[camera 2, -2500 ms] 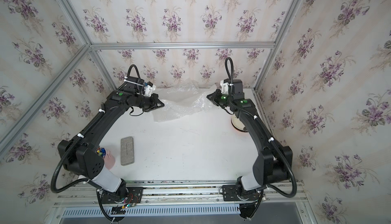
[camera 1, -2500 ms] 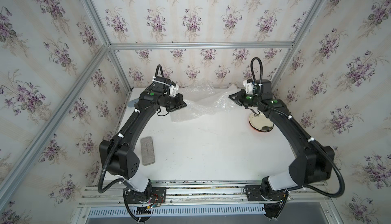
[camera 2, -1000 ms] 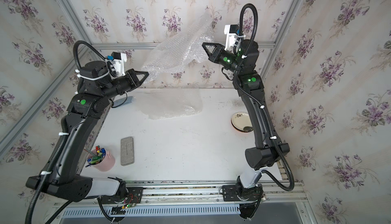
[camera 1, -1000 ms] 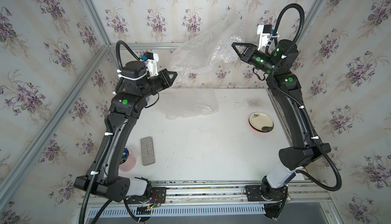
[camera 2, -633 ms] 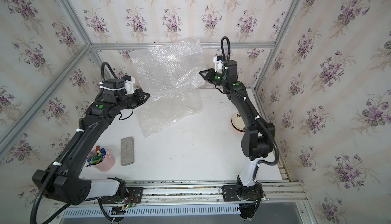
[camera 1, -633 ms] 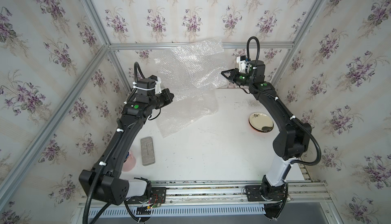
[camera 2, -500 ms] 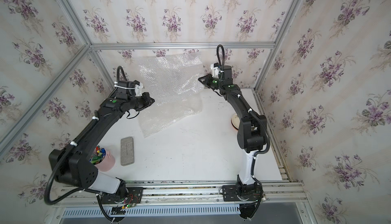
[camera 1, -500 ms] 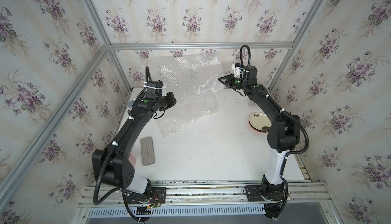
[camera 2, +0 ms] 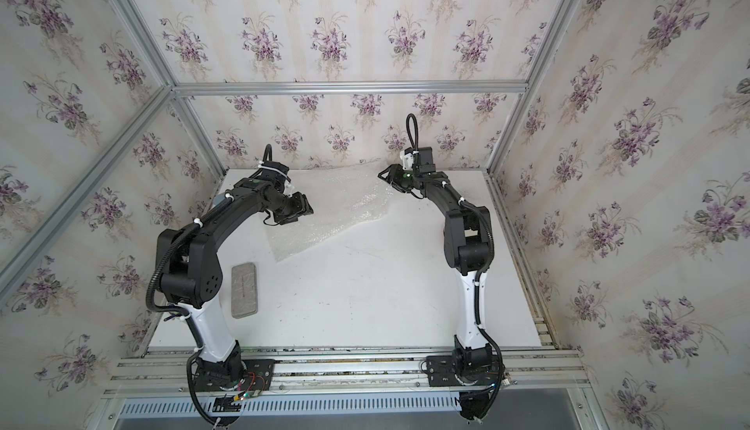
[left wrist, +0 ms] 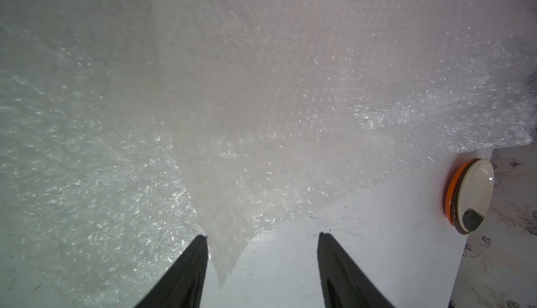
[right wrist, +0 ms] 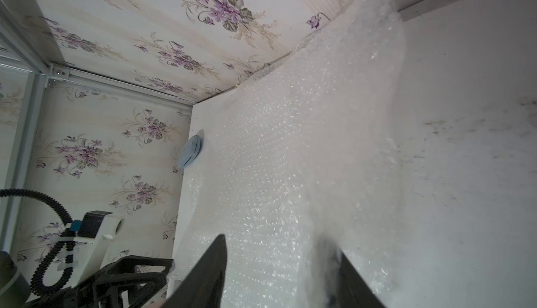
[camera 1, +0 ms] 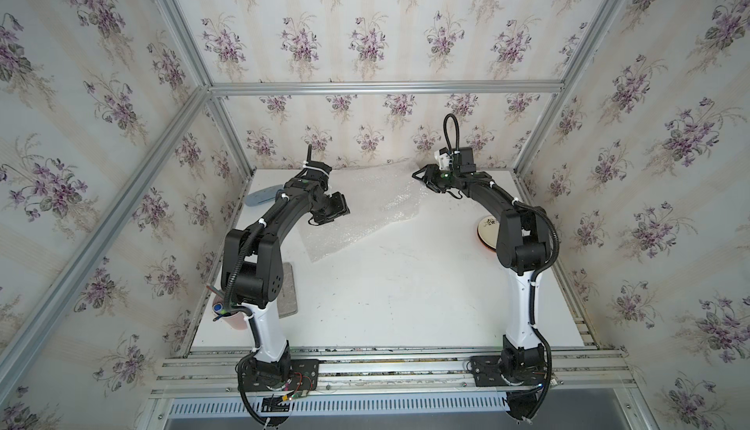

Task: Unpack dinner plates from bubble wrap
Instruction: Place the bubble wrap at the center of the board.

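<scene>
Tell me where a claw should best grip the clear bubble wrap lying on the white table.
Likely the clear bubble wrap's pointed corner, lying between the left claw's open fingers. Come low from that arm's side: the sheet is thin and nearly flat, so only a free corner offers a pinch.

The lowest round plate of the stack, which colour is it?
The lowest plate is bright orange, clearest in the left wrist view.

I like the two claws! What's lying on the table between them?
The bubble wrap lies spread on the table between the left gripper and the right gripper, seen in both top views.
</scene>
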Robot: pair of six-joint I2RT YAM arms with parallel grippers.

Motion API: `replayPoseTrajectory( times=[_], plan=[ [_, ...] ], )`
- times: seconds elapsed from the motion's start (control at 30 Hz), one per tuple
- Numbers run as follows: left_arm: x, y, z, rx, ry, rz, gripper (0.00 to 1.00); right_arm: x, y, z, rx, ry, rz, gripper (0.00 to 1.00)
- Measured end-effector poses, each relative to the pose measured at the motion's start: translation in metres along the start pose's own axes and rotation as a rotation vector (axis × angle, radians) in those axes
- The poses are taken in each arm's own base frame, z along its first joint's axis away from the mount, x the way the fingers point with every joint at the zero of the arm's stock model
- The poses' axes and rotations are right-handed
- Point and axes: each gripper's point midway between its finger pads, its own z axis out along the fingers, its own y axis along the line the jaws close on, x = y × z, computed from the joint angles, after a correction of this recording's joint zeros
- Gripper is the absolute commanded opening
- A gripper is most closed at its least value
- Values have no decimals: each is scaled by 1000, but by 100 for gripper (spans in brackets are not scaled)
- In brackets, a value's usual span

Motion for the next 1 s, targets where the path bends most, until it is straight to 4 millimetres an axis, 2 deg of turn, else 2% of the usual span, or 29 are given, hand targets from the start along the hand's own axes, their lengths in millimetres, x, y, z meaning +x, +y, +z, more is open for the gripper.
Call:
replayPoseTrajectory(
  times=[0.17, 0.27, 0.3, 0.37, 0.5, 0.63, 0.73, 0.87, 1.0],
  plan=[
    [-1, 2, -25, -10, -42, -6, 73, -12, -7, -25, 90, -22, -7, 62],
    [5, 8, -41, -32, -56, -17, 88, -15, -8, -45, 175, -43, -25, 64],
    [7, 11, -48, -49, -64, -20, 94, -16, -6, -54, 205, -49, -33, 65],
    [12, 13, -66, -67, -86, -24, 99, -18, 2, -73, 246, -69, -53, 66],
    [29, 19, -115, -87, -164, -17, 99, -17, 31, -119, 278, -125, -107, 67],
    [53, 22, -162, -68, -241, 14, 99, 5, 54, -167, 282, -169, -157, 67],
    [78, 30, -179, -55, -267, 38, 99, 27, 68, -204, 277, -226, -215, 67],
    [107, 48, -171, -71, -238, 31, 99, 64, 70, -235, 253, -300, -328, 70],
    [123, 68, -155, -107, -237, -13, 99, 104, 43, -252, 283, -389, -415, 74]
  ],
)
